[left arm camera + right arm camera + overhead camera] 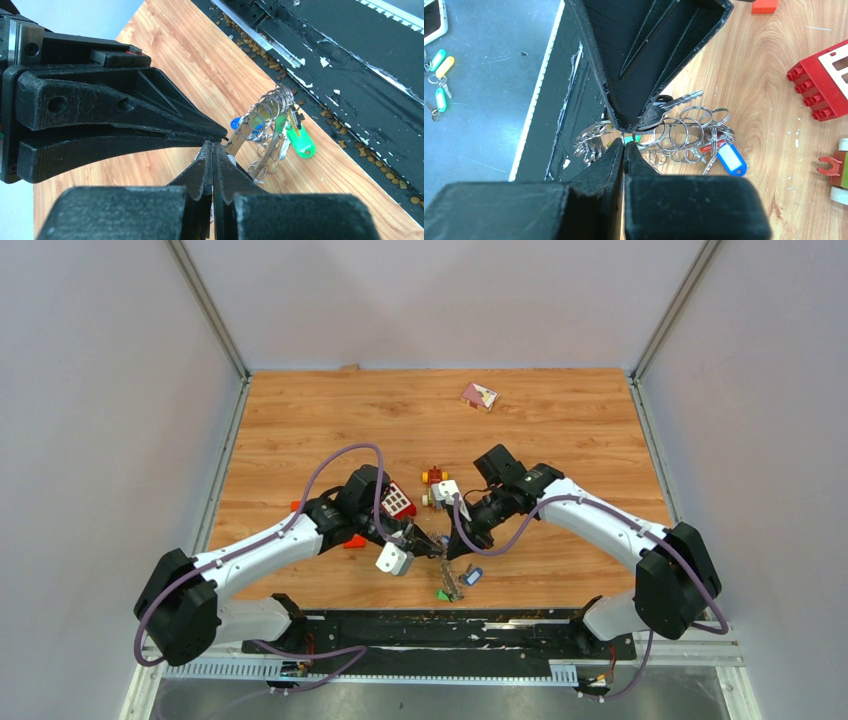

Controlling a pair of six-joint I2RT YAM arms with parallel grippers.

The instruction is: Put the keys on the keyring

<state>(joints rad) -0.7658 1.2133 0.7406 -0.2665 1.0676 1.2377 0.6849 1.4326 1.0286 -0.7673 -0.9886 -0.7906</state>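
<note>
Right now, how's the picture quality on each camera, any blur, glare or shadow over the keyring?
Top external: even light, sharp, but the keyring is tiny. Left wrist: the left tool looms dark and soft up close; keyring sharp, with bright glints. Right wrist: right tool dark in front, keyring crisp.

The closed tips of the right claw (pixel 623 143) hide their contact with the keyring (pixel 684 132).
</note>
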